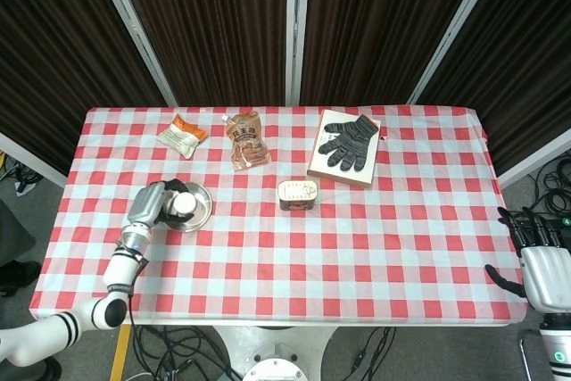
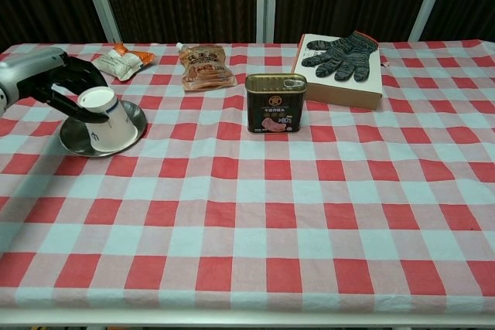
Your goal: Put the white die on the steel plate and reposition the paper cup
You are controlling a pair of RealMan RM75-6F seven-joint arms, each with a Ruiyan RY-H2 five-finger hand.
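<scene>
Chest view: the paper cup (image 2: pixel 107 121) is seen upside down on the steel plate (image 2: pixel 133 124), tilted toward the camera's left, its base uppermost. The cup is gripped by the left hand (image 2: pixel 58 81), dark fingers (image 2: pixel 83 75) wrapped round its upper part from behind and from the side. The plate sits at the left of the red-and-white checked table (image 2: pixel 309 214), with one edge apparently lifted under the tilted cup. The white die cannot be made out in either view; whether it lies under the cup cannot be told.

In the head view the same left hand (image 1: pixel 158 202) is shown clamped on the cup (image 1: pixel 185 206) over the plate (image 1: pixel 200 203). The right hand (image 1: pixel 538 260) is seen off the table's right edge, held up with fingers apart, nothing in it.

Mid-table a luncheon meat tin (image 2: pixel 275 103) is stood upright. A grey knit glove (image 2: pixel 345 53) is laid on a flat box (image 2: pixel 340 83) at the far right. A brown snack pouch (image 2: pixel 204 66) and a small orange-white packet (image 2: pixel 120 61) are laid near the far edge.
</scene>
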